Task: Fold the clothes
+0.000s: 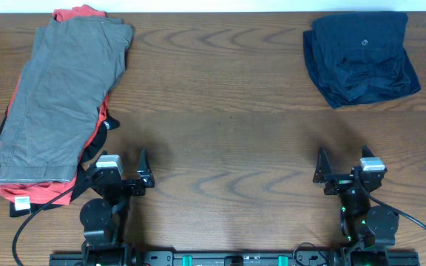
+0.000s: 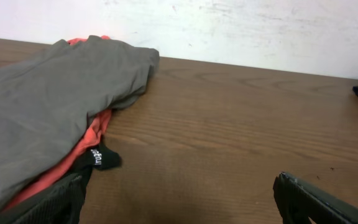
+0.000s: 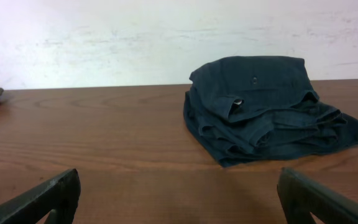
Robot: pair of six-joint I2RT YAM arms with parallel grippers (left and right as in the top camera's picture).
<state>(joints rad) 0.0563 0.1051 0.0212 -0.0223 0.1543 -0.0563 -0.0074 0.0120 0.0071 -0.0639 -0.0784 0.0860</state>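
Clothes stack (image 1: 58,96) far L, navy bundle (image 1: 361,59) far R, table (image 1: 220,111) btwn

Grey garment (image 1: 58,96), red garment (image 1: 71,13), possibly black scrap (image 2: 104,158); navy bundle (image 1: 361,55); brown table (image 1: 220,96).

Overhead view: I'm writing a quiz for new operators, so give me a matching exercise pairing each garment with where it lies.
Things:
A. grey garment
B. red garment
C. navy garment

Places:
1. lying alone at the far right
2. topmost at the left
3. beneath another garment, only its edges peeking out

Pairs: A-2, B-3, C-1
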